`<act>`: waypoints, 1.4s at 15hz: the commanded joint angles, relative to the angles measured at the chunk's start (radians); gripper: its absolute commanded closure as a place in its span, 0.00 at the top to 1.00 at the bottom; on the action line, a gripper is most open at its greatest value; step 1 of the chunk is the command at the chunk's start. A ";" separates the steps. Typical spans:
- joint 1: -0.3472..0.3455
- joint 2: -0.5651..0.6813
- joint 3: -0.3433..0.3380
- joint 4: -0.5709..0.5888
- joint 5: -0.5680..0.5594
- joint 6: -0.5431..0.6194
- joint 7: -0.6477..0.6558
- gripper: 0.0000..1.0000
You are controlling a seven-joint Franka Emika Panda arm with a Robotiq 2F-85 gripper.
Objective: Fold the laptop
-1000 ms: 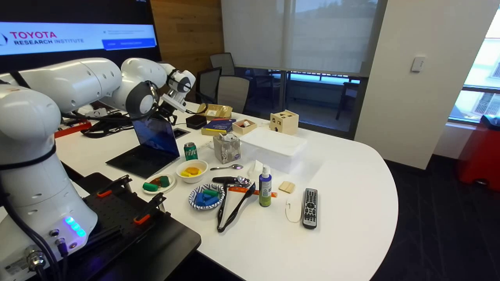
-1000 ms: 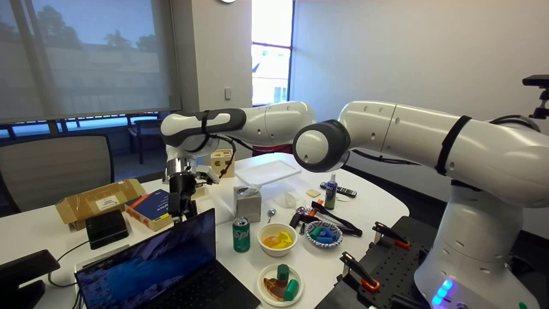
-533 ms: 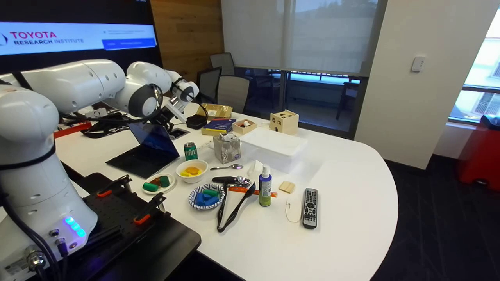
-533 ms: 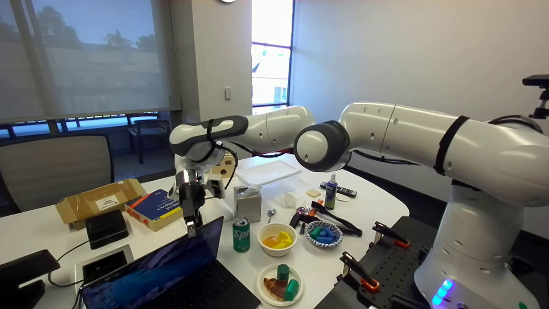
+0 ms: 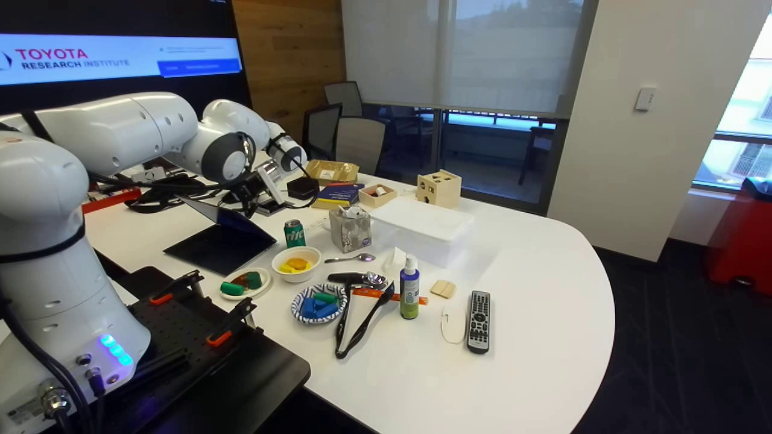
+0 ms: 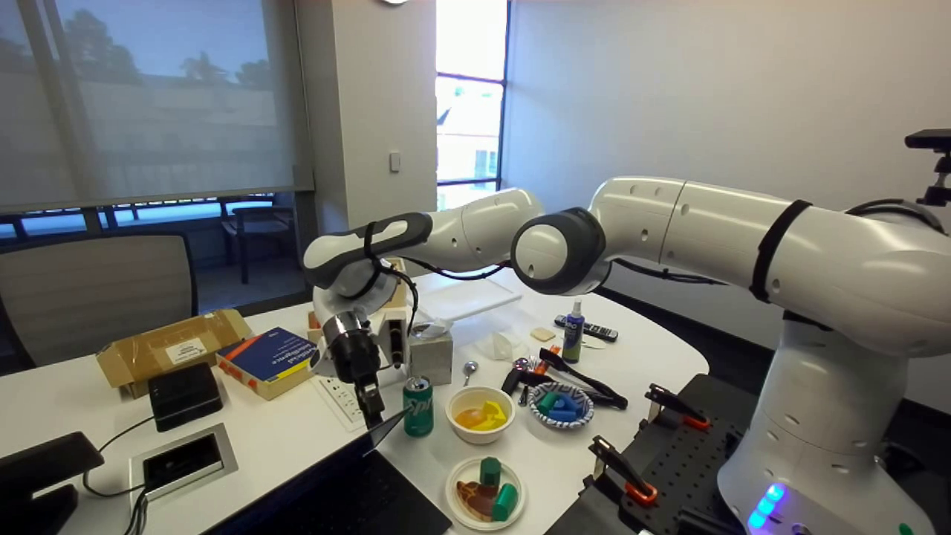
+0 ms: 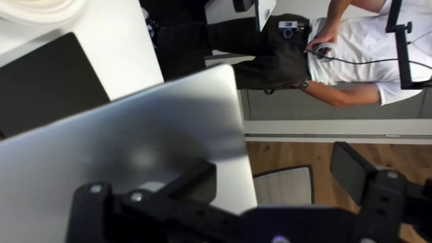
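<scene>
Green can [image 5: 294,234], tissue box [image 5: 351,232], remote [image 5: 479,322]

I rise upright from my base [image 5: 69,319], and in both exterior views my white arm [image 6: 683,238] reaches out nearly level, bends at the elbow [image 6: 546,253] and drops at the wrist [image 6: 338,301]. Below that, my dark gripper [image 7: 275,177] hangs at a slant, pointing downward. My two fingers [image 7: 347,172] stand spread well apart, a wide gap between them.
</scene>
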 commanded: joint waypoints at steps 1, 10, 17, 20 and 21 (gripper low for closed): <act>-0.012 0.000 -0.024 -0.070 0.018 -0.100 0.050 1.00; 0.049 0.001 -0.088 -0.088 -0.032 0.060 0.164 1.00; 0.124 -0.002 -0.110 -0.091 -0.152 0.222 0.193 1.00; 0.147 -0.002 -0.118 -0.100 -0.198 0.241 0.192 1.00; 0.152 -0.002 -0.122 -0.102 -0.210 0.251 0.190 1.00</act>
